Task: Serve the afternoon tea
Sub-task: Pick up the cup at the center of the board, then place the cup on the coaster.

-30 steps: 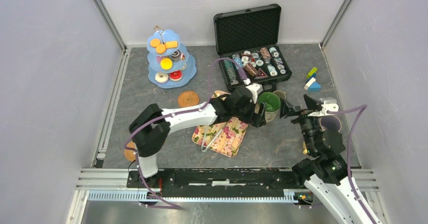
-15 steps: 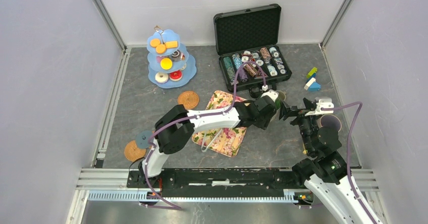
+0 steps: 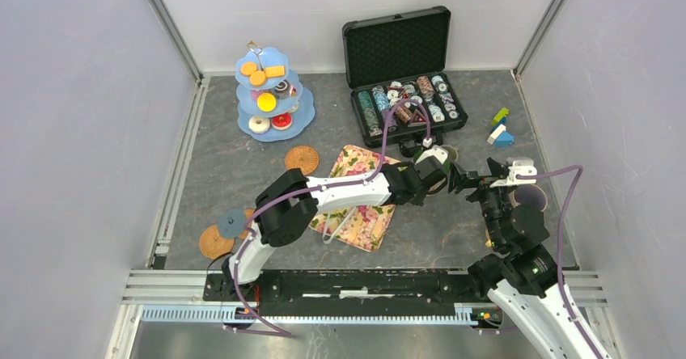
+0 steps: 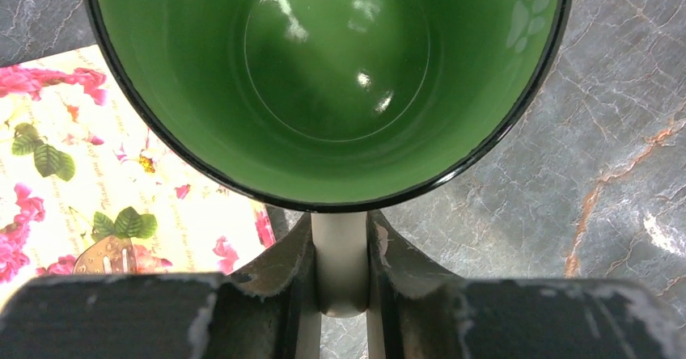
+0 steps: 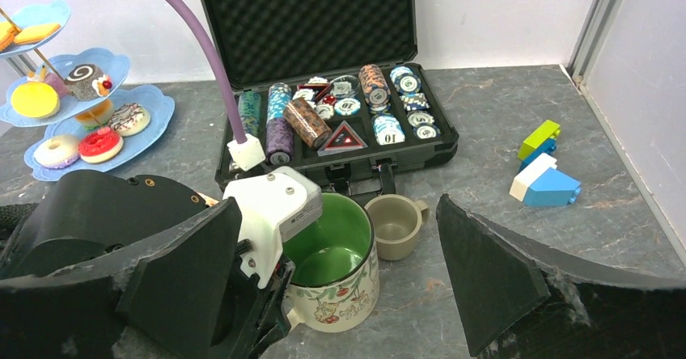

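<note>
Grey marbled tabletop (image 3: 243,165) fills the pale-walled cell, and the action sits just in front of the open black case (image 5: 307,19). From where I stand, the left gripper (image 4: 340,239) reaches across from the left side, its jaws drawn narrow onto the cream handle (image 4: 340,266) of the green-lined mug (image 5: 332,294). The fingers press the handle from both sides, which looks to me like a grip meant for lifting the mug by that loop without tipping it. The mug stands upright on bare stone, just beside the corner of the floral cloth (image 3: 360,213); its glossy green inside is empty. Touching distance away sits a small beige cup (image 5: 394,225), also empty.

Facing them, the right gripper (image 5: 338,242) hangs with its jaws spread wide, holding nothing, perhaps waiting to take or steady the mug.

At the back left, the blue tiered stand (image 5: 158,104) carries the food: donuts (image 5: 101,143) on the lowest plate, a swirl cake (image 5: 83,80) above, biscuits (image 5: 36,33) on top. Rows of poker chips (image 5: 380,84) fill the case. A woven coaster (image 3: 302,158) lies bare near the cloth, a likely spot for the mug.
</note>
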Robot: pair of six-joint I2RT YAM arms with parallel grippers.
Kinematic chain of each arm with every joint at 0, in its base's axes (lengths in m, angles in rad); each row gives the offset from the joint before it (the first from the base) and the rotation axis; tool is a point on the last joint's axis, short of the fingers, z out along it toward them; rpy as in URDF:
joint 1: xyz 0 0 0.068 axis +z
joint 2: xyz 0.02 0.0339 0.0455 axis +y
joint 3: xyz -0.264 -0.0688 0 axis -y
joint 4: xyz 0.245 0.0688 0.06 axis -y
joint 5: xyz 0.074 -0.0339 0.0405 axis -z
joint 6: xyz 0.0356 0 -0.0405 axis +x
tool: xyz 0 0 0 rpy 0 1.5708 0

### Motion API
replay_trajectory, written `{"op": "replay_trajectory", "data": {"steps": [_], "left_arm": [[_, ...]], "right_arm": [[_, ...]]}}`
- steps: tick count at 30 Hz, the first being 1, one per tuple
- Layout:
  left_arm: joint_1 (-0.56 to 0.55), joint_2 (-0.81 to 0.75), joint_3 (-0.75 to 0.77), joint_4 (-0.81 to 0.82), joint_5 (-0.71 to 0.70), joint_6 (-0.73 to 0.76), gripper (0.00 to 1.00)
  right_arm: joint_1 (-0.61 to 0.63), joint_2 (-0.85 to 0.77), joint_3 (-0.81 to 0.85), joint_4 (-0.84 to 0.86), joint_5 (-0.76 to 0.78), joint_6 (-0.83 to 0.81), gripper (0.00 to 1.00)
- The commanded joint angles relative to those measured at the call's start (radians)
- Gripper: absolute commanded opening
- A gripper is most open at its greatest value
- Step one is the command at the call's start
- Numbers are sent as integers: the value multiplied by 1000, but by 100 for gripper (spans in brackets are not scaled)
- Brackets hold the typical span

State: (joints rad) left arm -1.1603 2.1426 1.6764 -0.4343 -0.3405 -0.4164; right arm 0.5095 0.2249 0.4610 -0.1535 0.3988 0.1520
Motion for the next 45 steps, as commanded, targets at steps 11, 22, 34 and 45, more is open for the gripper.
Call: {"op": "replay_trajectory", "data": {"steps": [11, 22, 34, 45], "left_arm": [[-6, -339, 4, 75, -18, 128, 2], [68, -675, -248, 102, -234, 205, 2], [248, -1013, -977, 803, -456, 387, 2], [399, -843, -1136, 1155, -468, 344, 2]], "right_arm": [[-1, 2, 10, 42, 18, -4, 98], [0, 59, -20, 102, -8, 0, 98], [0, 141, -48, 190, -53, 0, 98], [0, 160, -56, 189, -45, -8, 98]]}}
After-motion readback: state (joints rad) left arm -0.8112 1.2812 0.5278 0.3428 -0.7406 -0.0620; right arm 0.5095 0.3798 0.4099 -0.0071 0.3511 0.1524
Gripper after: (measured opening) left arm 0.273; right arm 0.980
